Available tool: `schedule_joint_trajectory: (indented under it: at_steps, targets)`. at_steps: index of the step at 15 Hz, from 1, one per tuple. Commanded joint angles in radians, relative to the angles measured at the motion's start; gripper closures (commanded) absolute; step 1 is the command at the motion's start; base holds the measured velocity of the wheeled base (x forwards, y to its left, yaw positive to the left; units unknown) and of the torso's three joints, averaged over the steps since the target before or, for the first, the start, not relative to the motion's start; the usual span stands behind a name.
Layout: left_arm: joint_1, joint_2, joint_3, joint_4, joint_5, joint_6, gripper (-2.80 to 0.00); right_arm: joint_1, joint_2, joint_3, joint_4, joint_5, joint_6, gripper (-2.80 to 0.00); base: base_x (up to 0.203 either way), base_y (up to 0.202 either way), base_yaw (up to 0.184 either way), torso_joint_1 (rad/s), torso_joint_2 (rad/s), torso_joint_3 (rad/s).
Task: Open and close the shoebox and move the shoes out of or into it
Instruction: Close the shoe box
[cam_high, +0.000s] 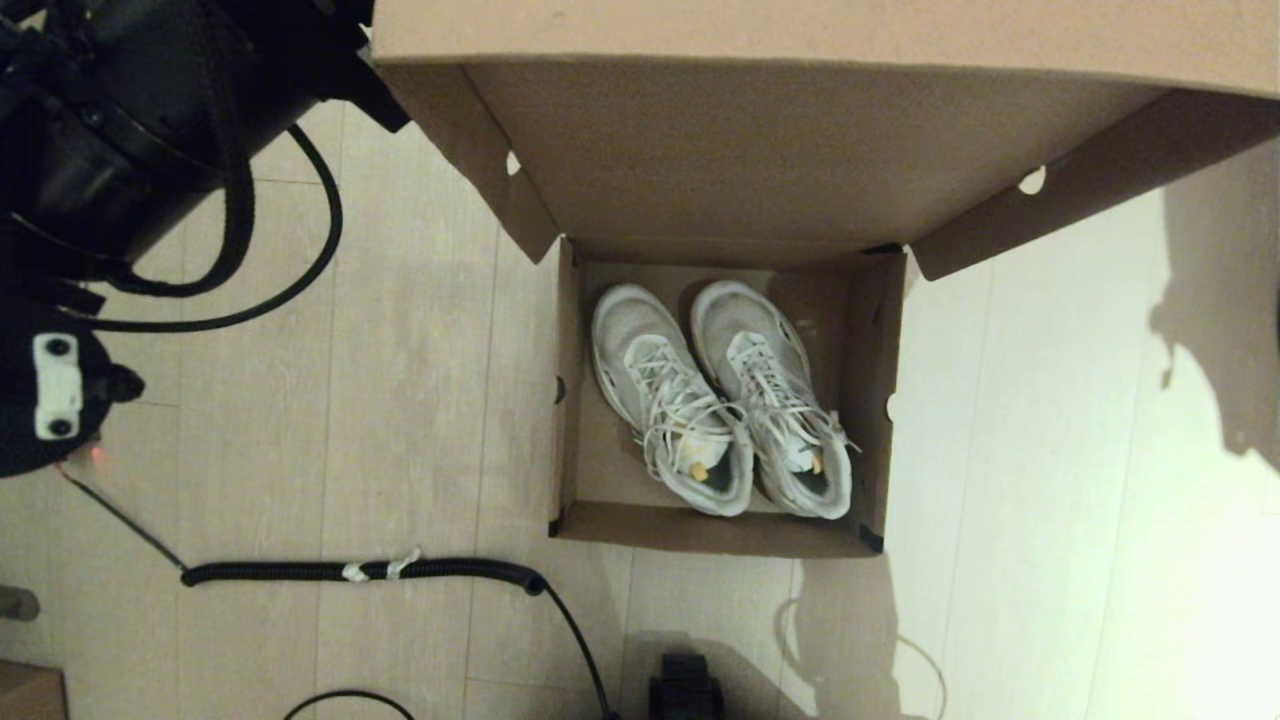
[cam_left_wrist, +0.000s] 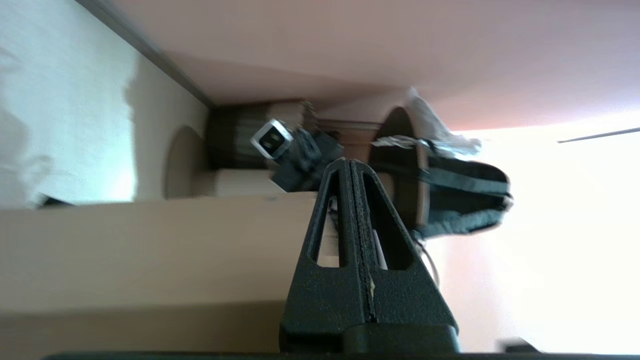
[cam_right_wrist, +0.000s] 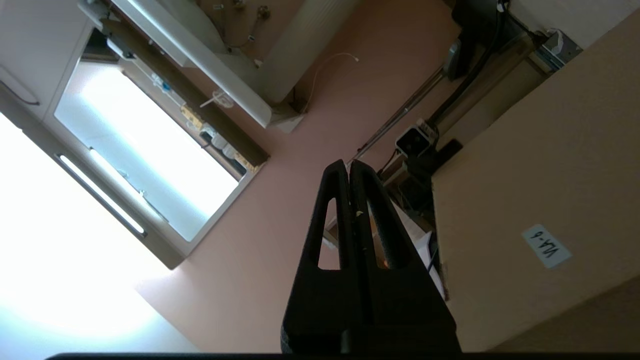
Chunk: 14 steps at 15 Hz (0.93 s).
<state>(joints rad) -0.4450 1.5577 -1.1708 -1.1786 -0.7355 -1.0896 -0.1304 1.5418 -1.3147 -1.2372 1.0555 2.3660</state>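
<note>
Pale wooden floor (cam_high: 400, 330) spreads under the shoebox (cam_high: 570, 420), which sits open in front of me, its hinged lid (cam_high: 760, 150) tipped up and back. Both shoes (cam_high: 720, 395) lie side by side inside it, toes pointing away from me, laces loose. My left gripper (cam_left_wrist: 350, 162) is raised beside the lid's outer face, fingers pressed together on nothing. My right gripper (cam_right_wrist: 348, 165) is likewise clenched empty, beside the lid's outside where a small white label (cam_right_wrist: 546, 246) sits. A black coiled cable (cam_high: 370, 571) lies on the floor to the box's left.
</note>
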Motion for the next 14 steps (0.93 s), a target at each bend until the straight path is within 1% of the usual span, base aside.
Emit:
schedule_joint_trajectory:
  at_steps: [1,5,8,9,11,13,14]
  targets:
    - [-0.020,-0.101,0.085,-0.010,-0.004,-0.006,0.00,-0.020,-0.056,0.045,-0.007,0.006,0.013,0.00,0.000,0.000,0.000,0.000,0.00,0.000]
    - [-0.080,-0.253,0.302,-0.011,-0.004,-0.003,0.00,-0.069,-0.145,0.147,-0.008,0.006,0.013,0.00,0.000,0.000,0.000,0.000,0.00,0.000]
    - [-0.112,-0.347,0.451,-0.010,-0.005,-0.001,0.00,-0.068,-0.139,0.143,-0.008,0.008,0.012,0.00,0.000,0.000,0.000,0.000,0.00,0.000]
    - [-0.115,-0.351,0.459,-0.010,-0.007,-0.001,0.00,-0.053,-0.119,0.131,-0.008,0.014,0.013,0.00,0.000,0.000,0.000,0.000,0.00,0.000]
    - [-0.115,-0.345,0.442,-0.010,-0.007,0.000,0.00,0.012,-0.081,0.122,-0.008,0.023,0.013,0.00,0.000,0.000,0.000,0.000,0.00,0.000]
    - [-0.115,-0.332,0.421,-0.010,-0.007,0.000,0.00,0.097,-0.032,0.121,-0.008,0.033,0.009,0.00,0.000,0.000,0.000,0.000,0.00,0.000]
    - [-0.113,-0.336,0.419,-0.010,-0.007,0.000,0.00,0.140,-0.022,0.127,-0.008,0.056,0.005,0.00,0.000,0.000,0.000,0.000,0.00,0.000]
